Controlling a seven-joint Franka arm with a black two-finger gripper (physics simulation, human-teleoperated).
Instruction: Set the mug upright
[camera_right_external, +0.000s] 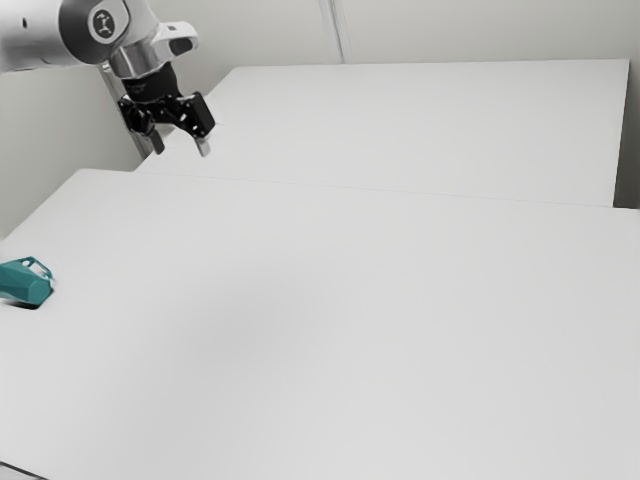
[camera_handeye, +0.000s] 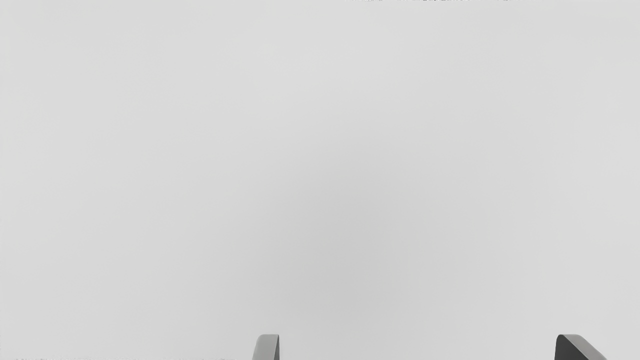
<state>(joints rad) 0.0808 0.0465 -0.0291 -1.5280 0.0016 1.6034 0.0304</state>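
Lying on its side, by the look of it, the teal mug (camera_right_external: 24, 284) rests on the white surface (camera_right_external: 330, 320) at the exterior view's left edge. My pincer (camera_right_external: 181, 150) hangs well away, open; I judge the mug stiff, light, perhaps slick, best held across its body.

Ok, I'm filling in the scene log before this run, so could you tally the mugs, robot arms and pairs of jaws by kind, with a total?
Mug: 1, teal
Robot arm: 1
Pair of jaws: 1, standing apart
Total: 3
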